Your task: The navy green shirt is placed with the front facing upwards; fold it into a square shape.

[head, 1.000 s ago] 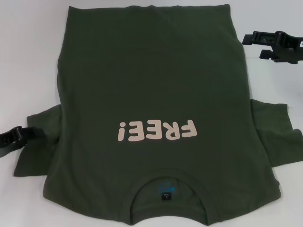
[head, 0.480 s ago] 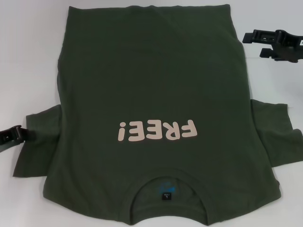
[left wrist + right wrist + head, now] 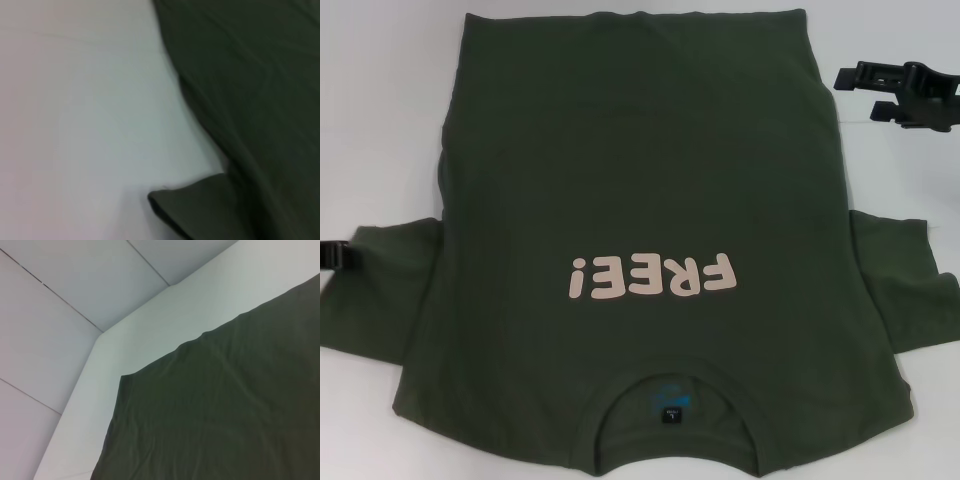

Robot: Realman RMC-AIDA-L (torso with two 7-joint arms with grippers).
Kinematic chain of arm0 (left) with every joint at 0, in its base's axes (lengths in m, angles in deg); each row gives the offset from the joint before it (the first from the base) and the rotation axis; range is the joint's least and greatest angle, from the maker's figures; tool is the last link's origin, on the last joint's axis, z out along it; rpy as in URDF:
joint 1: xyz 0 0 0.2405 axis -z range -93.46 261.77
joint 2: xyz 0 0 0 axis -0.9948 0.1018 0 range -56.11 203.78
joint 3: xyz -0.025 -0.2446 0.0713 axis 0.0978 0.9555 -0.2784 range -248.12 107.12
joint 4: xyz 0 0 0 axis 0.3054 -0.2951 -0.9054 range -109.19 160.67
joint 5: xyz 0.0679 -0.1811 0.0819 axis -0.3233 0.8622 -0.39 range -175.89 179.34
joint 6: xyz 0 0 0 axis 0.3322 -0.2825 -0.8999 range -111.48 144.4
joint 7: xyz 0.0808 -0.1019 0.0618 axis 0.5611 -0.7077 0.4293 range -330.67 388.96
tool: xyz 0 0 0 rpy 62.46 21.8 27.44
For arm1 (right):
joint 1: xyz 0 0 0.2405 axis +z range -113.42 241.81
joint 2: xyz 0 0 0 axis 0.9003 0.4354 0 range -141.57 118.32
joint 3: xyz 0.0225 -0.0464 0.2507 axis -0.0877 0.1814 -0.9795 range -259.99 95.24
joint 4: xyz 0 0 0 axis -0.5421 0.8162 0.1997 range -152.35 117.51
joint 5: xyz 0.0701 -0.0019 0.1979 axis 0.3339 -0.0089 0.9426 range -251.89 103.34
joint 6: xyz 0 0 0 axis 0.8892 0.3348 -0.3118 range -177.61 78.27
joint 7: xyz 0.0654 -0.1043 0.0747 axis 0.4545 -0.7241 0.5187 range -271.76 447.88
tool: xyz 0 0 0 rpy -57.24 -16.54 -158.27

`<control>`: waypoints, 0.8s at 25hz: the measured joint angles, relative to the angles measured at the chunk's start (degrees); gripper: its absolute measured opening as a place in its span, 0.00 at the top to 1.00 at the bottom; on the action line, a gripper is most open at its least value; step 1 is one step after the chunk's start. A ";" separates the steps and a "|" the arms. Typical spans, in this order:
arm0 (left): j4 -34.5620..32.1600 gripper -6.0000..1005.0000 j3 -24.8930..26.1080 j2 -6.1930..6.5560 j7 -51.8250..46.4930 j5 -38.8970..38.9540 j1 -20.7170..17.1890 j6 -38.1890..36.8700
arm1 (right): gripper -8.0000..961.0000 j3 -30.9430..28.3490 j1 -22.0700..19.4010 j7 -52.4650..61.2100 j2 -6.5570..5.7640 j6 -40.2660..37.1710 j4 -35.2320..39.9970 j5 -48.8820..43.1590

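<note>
Head view: the shirt (image 3: 640, 250) lies flat, front up, collar nearest the robot. Since a second ago its left sleeve (image 3: 380, 290) has been drawn outward and smoothed, and the left gripper (image 3: 332, 254) has slid to the frame edge, touching the cuff; its jaws pinch it. The right gripper (image 3: 880, 85) hovers beside the far hem, jaws seemingly spread. Bare bench (image 3: 380, 110) flanks both sides for folding.

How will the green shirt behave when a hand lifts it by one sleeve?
The navy green shirt lies flat with soft wrinkles, so it probably is floppy and will drape. The sleeve by the left hand bunches at its edge, so the cloth likely drags instead of sliding whole.
</note>
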 joint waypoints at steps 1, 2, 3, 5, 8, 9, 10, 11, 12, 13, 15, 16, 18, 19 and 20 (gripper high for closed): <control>-0.02 0.99 -0.01 0.25 -0.22 -1.35 0.61 0.09 | 0.02 -0.04 -0.02 0.00 -0.02 0.01 0.02 0.00; -0.01 0.99 -0.02 0.45 -0.37 -2.39 1.12 0.13 | 0.02 -0.08 -0.03 0.00 -0.04 0.01 0.04 0.00; 0.01 0.99 -0.02 0.64 -0.50 -3.55 1.66 0.15 | 0.02 -0.12 -0.05 0.00 -0.04 0.01 0.07 0.00; 0.01 0.99 -0.04 0.91 -0.79 -5.24 2.46 0.17 | 0.02 -0.16 -0.05 0.00 -0.06 0.02 0.10 0.00; -0.03 0.99 -0.03 1.50 -1.57 -7.33 3.54 0.08 | 0.02 -0.19 -0.05 0.00 -0.07 0.02 0.10 0.00; -0.06 0.99 -0.03 1.70 -1.79 -7.88 3.81 0.03 | 0.02 -0.19 -0.05 0.00 -0.07 0.04 0.09 0.00; -0.13 0.99 -0.03 1.90 -2.03 -8.43 4.07 0.00 | 0.02 -0.19 -0.05 0.00 -0.08 0.05 0.10 0.00; -0.21 0.99 -0.03 2.01 -2.20 -8.95 4.27 -0.06 | 0.02 -0.19 -0.04 0.00 -0.08 0.07 0.10 0.00; -0.31 0.99 -0.03 2.14 -2.44 -9.76 4.56 -0.10 | 0.02 -0.19 -0.04 0.01 -0.08 0.08 0.10 0.00; -0.40 0.99 -0.02 2.21 -2.59 -10.39 4.75 -0.15 | 0.02 -0.19 -0.04 0.01 -0.08 0.07 0.10 -0.01; -0.82 0.98 -0.05 2.25 -2.91 -12.33 5.46 -0.38 | 0.02 -0.20 -0.03 0.00 -0.11 0.06 0.10 0.00; -0.82 0.98 -0.05 2.25 -2.91 -12.33 5.46 -0.38 | 0.02 -0.20 -0.02 0.00 -0.14 0.06 0.09 0.00; -1.29 0.98 -0.72 2.25 -3.56 -13.56 5.92 -0.76 | 0.02 -0.20 -0.01 0.00 -0.16 -0.01 0.10 0.00; -1.44 0.98 -1.01 2.25 -3.71 -13.73 5.98 -0.87 | 0.02 -0.20 -0.01 0.00 -0.17 -0.12 0.09 -0.01; -1.99 0.98 -1.90 2.25 -4.24 -13.99 6.02 -1.13 | 0.02 -0.20 -0.01 0.01 -0.17 -0.19 0.09 -0.01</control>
